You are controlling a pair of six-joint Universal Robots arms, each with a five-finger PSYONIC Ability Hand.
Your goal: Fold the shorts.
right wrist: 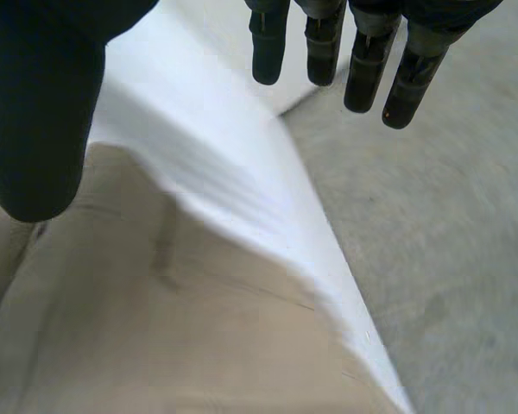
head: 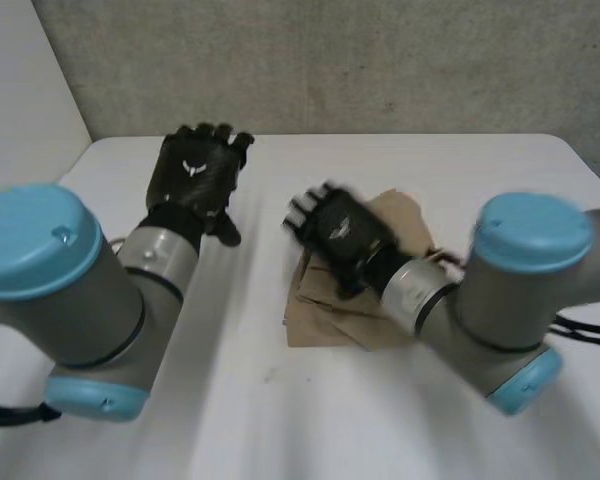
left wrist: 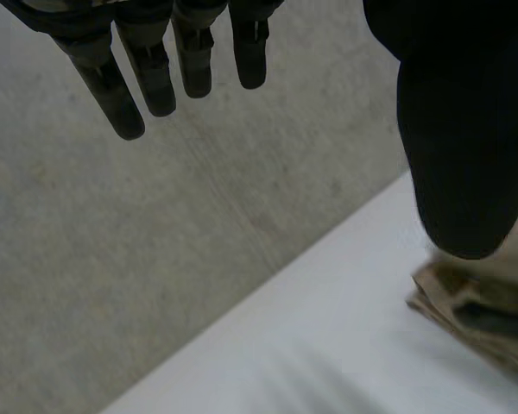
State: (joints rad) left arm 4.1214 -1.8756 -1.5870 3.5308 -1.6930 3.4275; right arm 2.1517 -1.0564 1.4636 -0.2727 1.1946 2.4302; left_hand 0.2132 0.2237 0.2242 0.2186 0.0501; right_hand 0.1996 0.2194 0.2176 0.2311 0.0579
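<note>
Right arm [head: 500, 290] holds right hand [head: 342, 235] open over tan shorts [head: 320, 315].

You have a white table [head: 400, 165] in front of you. Its far edge runs along a grey wall [head: 380, 60], and its far corners are rounded. On it lie the tan shorts [head: 320, 312], gathered into a layered heap a little to the right of the middle and well apart from the far edge. In the left wrist view you can see their stacked folds resting on the tabletop.
</note>
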